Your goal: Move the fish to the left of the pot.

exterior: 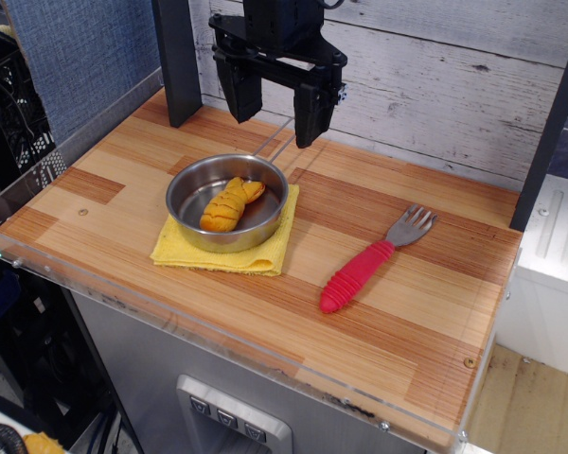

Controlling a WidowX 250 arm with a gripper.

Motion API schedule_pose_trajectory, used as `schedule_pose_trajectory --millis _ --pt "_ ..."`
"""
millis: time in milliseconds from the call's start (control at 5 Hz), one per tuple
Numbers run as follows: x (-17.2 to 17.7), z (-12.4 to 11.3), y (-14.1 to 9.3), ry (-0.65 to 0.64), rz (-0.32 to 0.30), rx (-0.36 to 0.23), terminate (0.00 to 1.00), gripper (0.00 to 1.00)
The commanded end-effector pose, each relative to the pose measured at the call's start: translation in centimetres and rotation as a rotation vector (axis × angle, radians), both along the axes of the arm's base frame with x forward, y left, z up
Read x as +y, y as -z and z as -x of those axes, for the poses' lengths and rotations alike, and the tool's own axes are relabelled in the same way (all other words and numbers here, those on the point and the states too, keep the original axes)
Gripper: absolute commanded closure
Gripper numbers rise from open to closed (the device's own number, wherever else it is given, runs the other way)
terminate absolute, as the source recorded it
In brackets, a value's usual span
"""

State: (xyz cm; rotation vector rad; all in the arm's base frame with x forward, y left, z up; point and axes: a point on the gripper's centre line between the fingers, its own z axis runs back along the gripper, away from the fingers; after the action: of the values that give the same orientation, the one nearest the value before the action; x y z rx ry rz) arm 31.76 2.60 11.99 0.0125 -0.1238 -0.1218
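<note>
Clear acrylic edged the near and left sides of the wooden surface, a striped plank top of mixed light and reddish boards, and a broad bare stretch of it ran along the front edge and across the near right corner. Just beyond that open strip lay a fork with a ribbed red handle and grey tines, set diagonally with the tines pointing away and to the right, well apart from everything else. To its left a folded yellow cloth lay flat, soft and slightly rumpled at its near corner, and the pot sat on top of it: a shallow round pan of shiny steel with a thin wire handle reaching toward the back. Inside the pot rested the fish, an oblong orange-yellow toy with dark diagonal grooves, its narrower end pointing back and right. Left of the pot and cloth a wide band of bare wood ran to the acrylic edge. Farther back and higher, the black gripper hung above the rear of the surface with its two fingers spread apart and holding nothing, above and behind the pot and clear of the fish. Behind it stood a whitewashed plank wall.
</note>
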Motion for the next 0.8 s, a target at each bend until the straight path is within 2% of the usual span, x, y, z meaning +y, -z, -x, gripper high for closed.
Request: schedule_pose_trajectory --millis 0,200,400,600 --pt "0.0 0.0 0.0 0.0 0.0 0.0 0.0 0.0" --pt "2.7 -0.5 1.0 -0.057 0.0 0.03 0.0 0.0" --pt "7.7 -1.3 3.0 -0.143 0.031 0.093 0.0 0.0" --pt "11.0 -1.3 4.2 -0.212 0.031 0.125 0.0 0.0"
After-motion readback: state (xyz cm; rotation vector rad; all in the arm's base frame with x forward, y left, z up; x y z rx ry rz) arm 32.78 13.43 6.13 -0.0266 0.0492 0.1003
